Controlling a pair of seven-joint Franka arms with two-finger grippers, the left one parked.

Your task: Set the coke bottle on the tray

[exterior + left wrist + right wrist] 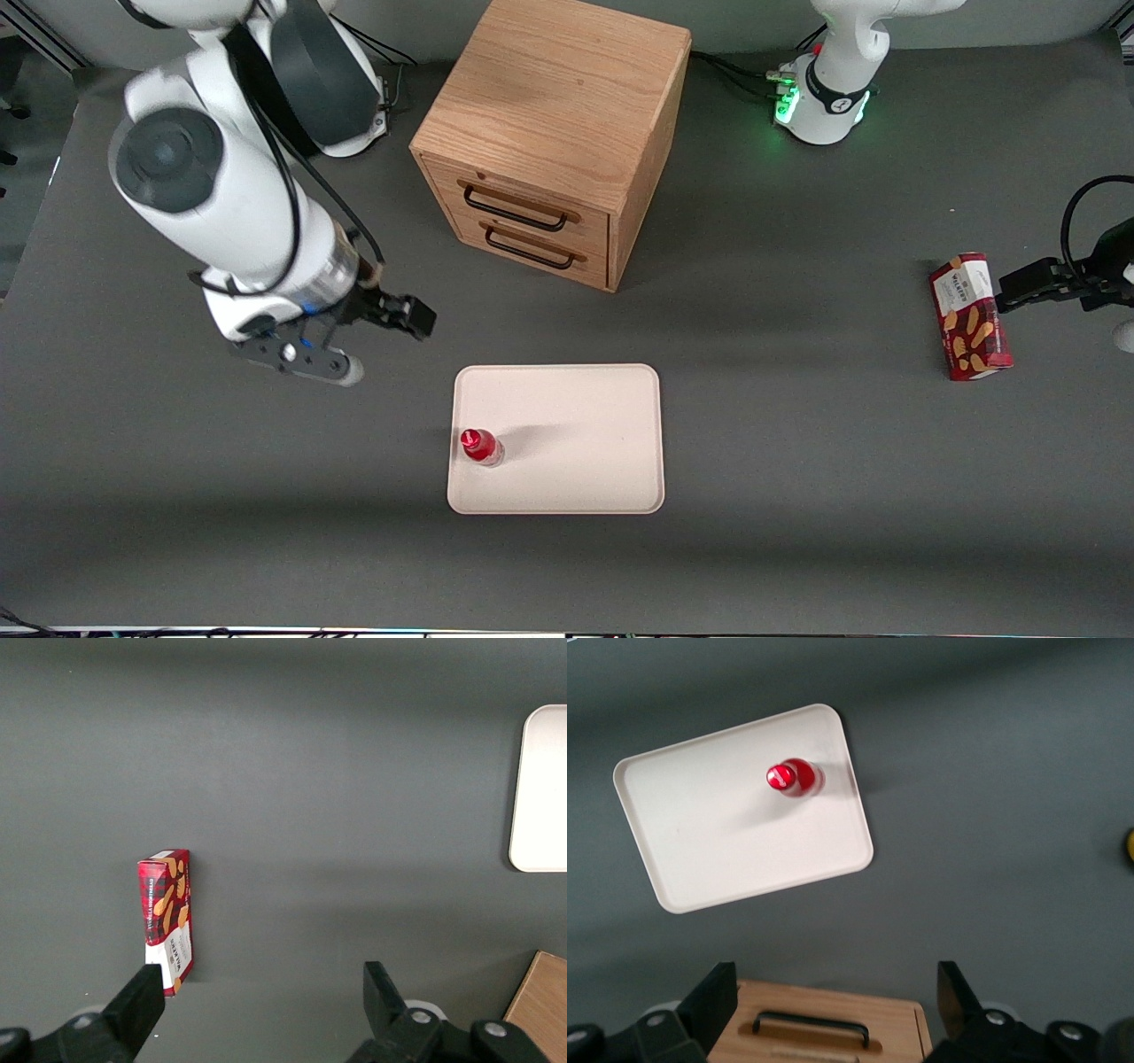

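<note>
1. The table (797, 461) was a wide, matte dark grey surface carrying everything else.
2. The wooden drawer cabinet (549, 133) was a light oak block with visible grain and two drawer fronts, each with a thin dark wire handle. It stood farther from the front camera than the tray, with bare table between them.
3. The tray (585, 416) was a flat, pale cream rectangle with rounded corners and a low raised rim, lying in front of the cabinet's drawers.
4. The gripper (390, 341) hung above bare table, beside the tray toward the working arm's end and apart from it. Its black fingers (718, 992) were spread wide with nothing between them.
5. The red biscuit box (970, 317) lay on its side well apart, toward the parked arm's end. It was tartan-patterned with pictured biscuit fingers and a white label whose lettering was too small to read.
6. The coke bottle (481, 446) stood upright on the tray, near the rim at the working arm's end. It was slim, with a round red cap, red wrap and clear base; nothing touched it.
</note>
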